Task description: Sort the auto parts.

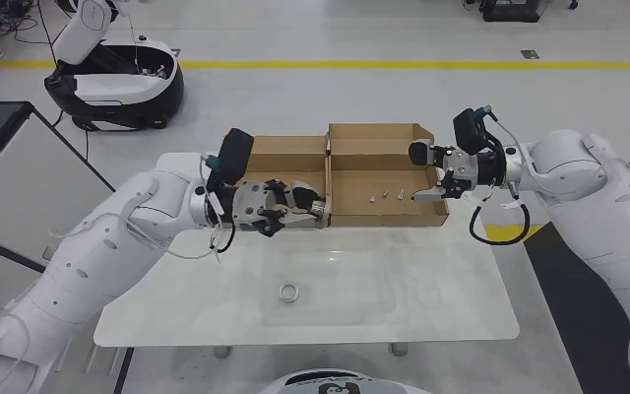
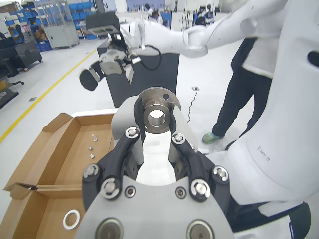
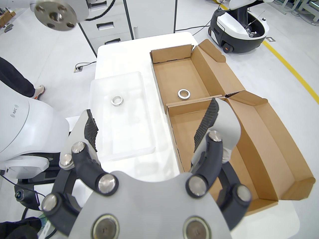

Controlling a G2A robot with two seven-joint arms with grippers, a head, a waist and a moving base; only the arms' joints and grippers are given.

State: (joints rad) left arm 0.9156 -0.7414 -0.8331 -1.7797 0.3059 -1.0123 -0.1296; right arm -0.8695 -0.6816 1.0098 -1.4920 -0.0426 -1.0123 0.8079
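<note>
My left gripper is shut on a metal flange with a centre bore, held above the near edge of the left cardboard box. From the right wrist view the flange shows its round face with bolt holes. A silver ring lies in the left box. Three small bolts lie in the right cardboard box. My right gripper hangs open over that box's right end, with nothing between its fingers. Another silver ring rests on the clear tray.
The two boxes stand side by side at the back of the white table, their flaps raised. The clear tray covers the table's middle. A second robot base is parked on the floor beyond the table's far left corner.
</note>
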